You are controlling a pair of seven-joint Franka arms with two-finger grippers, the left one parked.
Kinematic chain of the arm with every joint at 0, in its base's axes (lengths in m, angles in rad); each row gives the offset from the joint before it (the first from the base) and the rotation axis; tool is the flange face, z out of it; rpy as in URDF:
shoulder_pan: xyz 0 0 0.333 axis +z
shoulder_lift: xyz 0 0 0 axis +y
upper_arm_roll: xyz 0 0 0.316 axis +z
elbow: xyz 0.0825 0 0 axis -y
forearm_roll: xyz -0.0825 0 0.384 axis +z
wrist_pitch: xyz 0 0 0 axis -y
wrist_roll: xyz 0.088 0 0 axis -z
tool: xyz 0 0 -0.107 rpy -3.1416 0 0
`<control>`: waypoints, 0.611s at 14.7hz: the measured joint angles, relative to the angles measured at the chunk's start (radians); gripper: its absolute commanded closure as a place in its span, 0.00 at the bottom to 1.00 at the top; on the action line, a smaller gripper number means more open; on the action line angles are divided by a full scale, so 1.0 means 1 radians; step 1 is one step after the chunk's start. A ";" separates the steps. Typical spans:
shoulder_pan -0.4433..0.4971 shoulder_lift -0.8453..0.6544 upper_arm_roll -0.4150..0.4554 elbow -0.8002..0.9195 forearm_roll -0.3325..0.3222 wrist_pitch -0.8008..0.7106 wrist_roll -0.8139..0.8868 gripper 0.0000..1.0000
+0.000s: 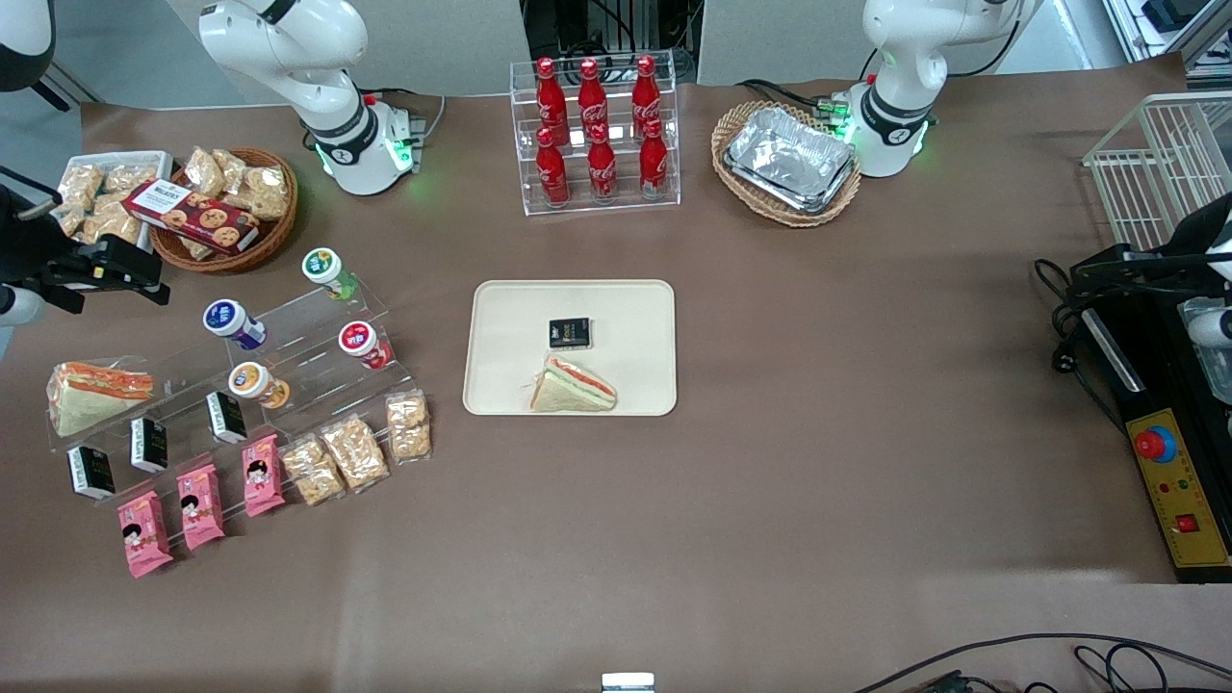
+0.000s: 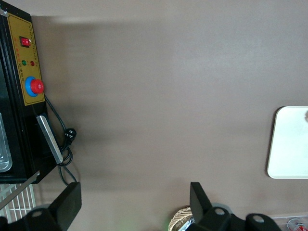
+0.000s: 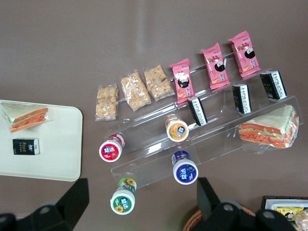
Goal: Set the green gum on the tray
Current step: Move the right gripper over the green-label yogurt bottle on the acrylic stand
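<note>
I hold the open, empty jaws of the right gripper (image 3: 142, 204) beside the snack basket, apart from the small green-bodied, white-lidded gum bottle (image 3: 123, 198), and would move over it, then descend squarely to straddle its body before carrying it to the flat cream-beige rectangular tray (image 3: 62, 144).

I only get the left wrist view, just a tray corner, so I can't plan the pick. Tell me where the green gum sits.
Observer: The green gum rests on the top step of the clear stand, toward the working arm's end of the table.
Operator: Report the gripper.
Observer: The gripper is open and hovers beside the snack basket, apart from the gum.
Operator: Give me the tray's load.
Observer: The tray holds a sandwich and a black box; the rest of it is bare.
</note>
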 measured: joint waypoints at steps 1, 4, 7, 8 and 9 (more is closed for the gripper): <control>-0.001 -0.001 0.000 0.000 0.000 -0.015 0.000 0.00; 0.001 -0.033 0.002 -0.021 0.000 -0.061 -0.001 0.00; 0.002 -0.121 0.005 -0.101 0.002 -0.078 -0.003 0.00; 0.003 -0.160 0.006 -0.138 0.009 -0.079 -0.003 0.00; 0.003 -0.200 0.006 -0.179 0.019 -0.079 -0.003 0.00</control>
